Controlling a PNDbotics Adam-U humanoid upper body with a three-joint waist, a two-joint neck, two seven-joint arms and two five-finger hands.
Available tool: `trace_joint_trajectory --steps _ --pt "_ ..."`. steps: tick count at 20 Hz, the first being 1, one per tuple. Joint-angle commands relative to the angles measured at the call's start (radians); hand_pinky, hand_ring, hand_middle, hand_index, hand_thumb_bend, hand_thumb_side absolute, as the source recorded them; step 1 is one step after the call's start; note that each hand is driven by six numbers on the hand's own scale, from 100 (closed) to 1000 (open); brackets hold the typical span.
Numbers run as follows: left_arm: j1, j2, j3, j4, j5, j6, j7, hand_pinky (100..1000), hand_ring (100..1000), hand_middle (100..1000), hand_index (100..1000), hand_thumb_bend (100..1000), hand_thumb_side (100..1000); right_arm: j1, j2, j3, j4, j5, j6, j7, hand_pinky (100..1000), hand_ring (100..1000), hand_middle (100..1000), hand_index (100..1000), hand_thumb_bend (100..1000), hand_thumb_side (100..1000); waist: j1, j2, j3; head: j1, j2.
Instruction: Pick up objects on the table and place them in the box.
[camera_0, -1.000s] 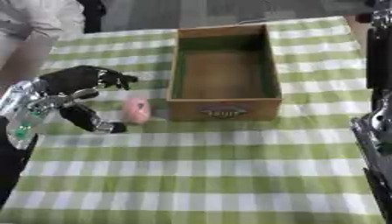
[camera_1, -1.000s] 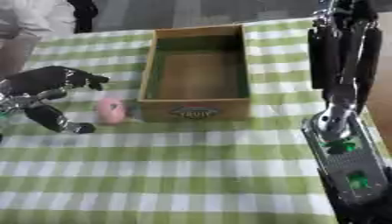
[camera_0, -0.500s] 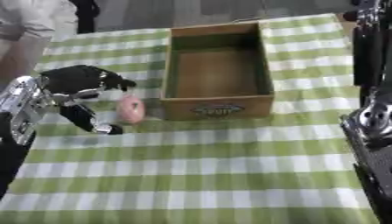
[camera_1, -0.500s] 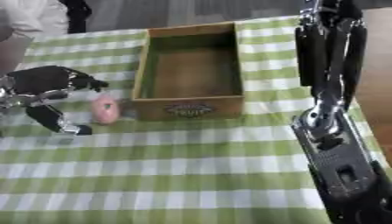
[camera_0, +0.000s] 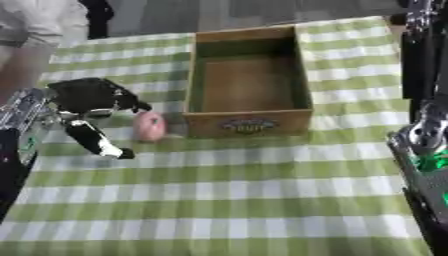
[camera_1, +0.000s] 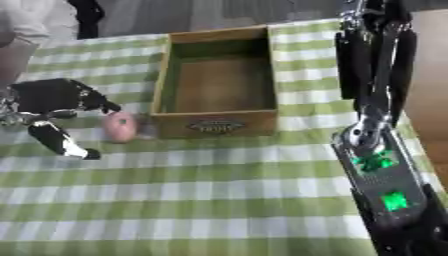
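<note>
Little has shifted — left hand (camera_0: 87, 97) still spread beside the pink fruit (camera_0: 150, 125), by the box (camera_0: 248, 85) on green-checked cloth (camera_0: 227, 185).

The open-topped brown wooden box (camera_0: 248, 85) interior is unobstructed from above. A small pink oval object (camera_0: 150, 125) lies just left of its left front corner.

Left hand (camera_0: 86, 97) reaches in from the left, fingers (camera_0: 131, 103) spread apart, thumb lower; right forearm (camera_1: 378, 165) rises upright.
</note>
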Motion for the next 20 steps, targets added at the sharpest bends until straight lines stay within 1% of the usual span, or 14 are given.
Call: trace_joint_trajectory --steps 1,6,7,8,11,12,15,20 --pt "-0.030 0.008 0.006 0.014 -0.041 -0.059 -0.016 628 695 626 913 501 800 -0.009 -0.004 0.000 -0.020 -0.007 0.001 -0.003 855 677 679 875 100 1000 -0.003 -0.019 -0.002 0.004 -0.005" --pt "-0.035 -0.001 0.027 0.052 -0.081 -0.059 0.038 605 672 607 895 397 763 -0.008 -0.006 0.000 -0.020 -0.010 0.004 -0.006 856 677 676 874 100 1000 -0.002 -0.016 -0.006 0.007 -0.009" --pt "-0.036 -0.004 0.032 0.058 -0.083 -0.059 0.049 594 661 599 892 336 742 -0.007 -0.007 0.001 -0.020 -0.011 0.004 -0.007 856 677 676 874 100 1000 -0.002 -0.015 -0.007 0.007 -0.010" --pt "-0.037 -0.007 0.037 0.064 -0.084 -0.059 0.059 591 657 597 890 315 735 -0.007 -0.007 0.001 -0.020 -0.012 0.005 -0.007 856 677 676 874 100 1000 -0.002 -0.015 -0.007 0.007 -0.011" --pt "-0.038 -0.009 0.042 0.073 -0.091 -0.059 0.078 591 657 597 890 315 735 -0.007 -0.007 0.002 -0.020 -0.013 0.005 -0.007 856 677 676 874 100 1000 -0.002 -0.014 -0.007 0.007 -0.012" --pt "-0.039 -0.012 0.046 0.074 -0.091 -0.057 0.084 551 626 574 868 232 721 -0.007 -0.007 0.002 -0.020 -0.013 0.006 -0.007 857 676 674 871 100 1000 -0.003 -0.013 -0.007 0.007 -0.012" --pt "-0.046 -0.018 0.079 0.082 -0.075 -0.054 0.116 553 628 578 872 239 727 -0.008 -0.009 0.003 -0.020 -0.015 0.008 -0.007 858 676 673 869 100 1000 -0.004 -0.009 -0.008 0.008 -0.015" --pt "-0.052 -0.024 0.094 0.082 -0.099 -0.038 0.165 550 624 576 861 275 744 -0.009 -0.011 0.005 -0.020 -0.017 0.011 -0.006 858 676 672 867 100 1000 -0.005 -0.006 -0.010 0.010 -0.020"
